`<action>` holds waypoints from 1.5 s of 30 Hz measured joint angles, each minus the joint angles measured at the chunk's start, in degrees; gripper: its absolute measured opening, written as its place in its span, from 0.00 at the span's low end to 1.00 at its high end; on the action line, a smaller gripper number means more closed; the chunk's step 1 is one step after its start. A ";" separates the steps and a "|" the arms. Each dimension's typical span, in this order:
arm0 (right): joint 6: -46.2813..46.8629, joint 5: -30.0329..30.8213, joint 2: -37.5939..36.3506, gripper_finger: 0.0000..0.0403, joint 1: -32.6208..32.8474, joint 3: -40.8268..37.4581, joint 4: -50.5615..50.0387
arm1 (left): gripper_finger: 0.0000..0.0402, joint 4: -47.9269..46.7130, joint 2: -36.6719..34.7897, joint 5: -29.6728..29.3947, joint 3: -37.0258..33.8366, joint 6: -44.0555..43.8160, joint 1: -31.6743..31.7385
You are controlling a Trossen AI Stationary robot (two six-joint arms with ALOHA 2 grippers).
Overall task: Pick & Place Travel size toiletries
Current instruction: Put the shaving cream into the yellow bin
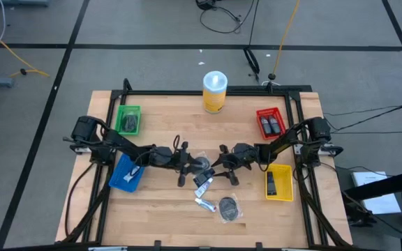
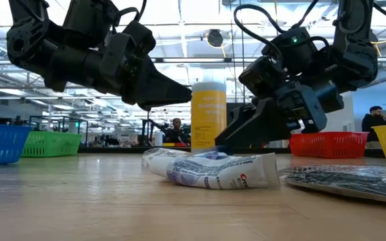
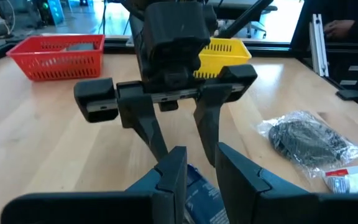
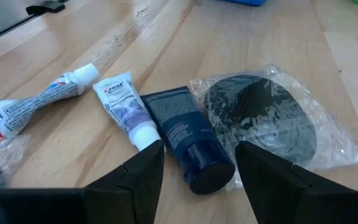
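Toiletries clustered at frame centre on bench (image 1: 166, 209). Right hand (image 4: 199, 163) part open over dark blue tube (image 4: 188, 144) (white tube (image 4: 128, 109) touching alongside); fingers best lowered astride blue tube alone. Left hand (image 3: 201, 174) released, opposite.
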 joint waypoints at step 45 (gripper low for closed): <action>4.21 6.56 -16.40 0.29 4.88 -3.74 -13.68 | 0.21 -11.06 -8.50 -8.02 0.03 4.18 -0.04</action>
